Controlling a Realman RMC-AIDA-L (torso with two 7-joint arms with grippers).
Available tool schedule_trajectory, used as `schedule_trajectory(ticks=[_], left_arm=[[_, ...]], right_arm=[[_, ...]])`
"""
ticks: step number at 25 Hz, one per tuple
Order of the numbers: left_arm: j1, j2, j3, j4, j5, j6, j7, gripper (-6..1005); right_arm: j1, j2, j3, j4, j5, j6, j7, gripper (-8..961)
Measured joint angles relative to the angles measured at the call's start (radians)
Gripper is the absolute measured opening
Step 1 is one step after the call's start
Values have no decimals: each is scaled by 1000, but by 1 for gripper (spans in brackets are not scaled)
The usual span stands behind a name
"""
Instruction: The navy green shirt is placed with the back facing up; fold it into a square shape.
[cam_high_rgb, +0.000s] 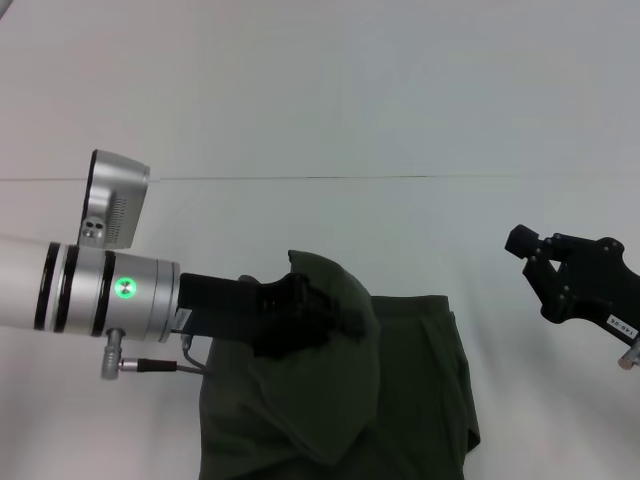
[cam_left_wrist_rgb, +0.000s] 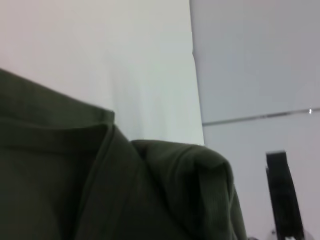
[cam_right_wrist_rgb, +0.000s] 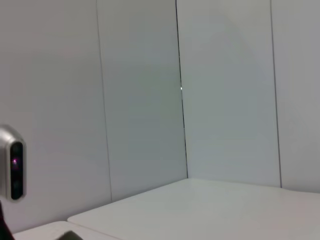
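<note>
in the head view the navy green shirt (cam_high_rgb: 400, 400) lies on the white desk (cam_high_rgb: 300, 120) in the lower middle of the frame, its plain dark olive cloth running off the bottom edge. part of it is lifted off the desk: a rounded hump of cloth rises at the centre of the frame and hangs in a fold over the flat part below it.

our left arm comes in from the left edge of the frame, a white and silver tube with a green light on its collar, and its left pincer (cam_high_rgb: 300, 315) sits at the centre, clenched on the raised part of the shirt, with cloth draped over and around the black fingers. a grey camera housing (cam_high_rgb: 112, 200) stands above the arm at the left of the frame.

our right pincer (cam_high_rgb: 550, 275) hangs at the right edge of the frame, apart from the shirt and above the bare desk, its black fingers spread and holding nothing.

in the left wrist view the shirt (cam_left_wrist_rgb: 125, 195) fills the lower left, a hemmed edge and a bunched fold close to the lens, with a dark upright shape at the lower right that we cannot identify. the right wrist view shows pale wall panels, the desk surface and a silver camera housing at the left edge.
</note>
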Motion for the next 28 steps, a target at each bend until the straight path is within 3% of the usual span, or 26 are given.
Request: schedule_trajectory(ticks=[11,17,23,27,28], left_arm=[[102,-7,1,-35,-241,9,153,263],[134,6,-8,-27,-276,21,244,523],[178,30,-9,10,-353,108,547,736],[197,30,3,52,-327,114,615,915],[204,30,10,68,-304,112,633,921]], right_arm=[[-1,0,-5,0,-8,-34,0,100],[-6,-2,9,0,-6,-72,0,122],[-17,-11,50,-14,-15,-122,42,143],[-23,-20,67,-99,-104,-119,240,157],[-21,-23,73,-122,-136,-116,300,161]])
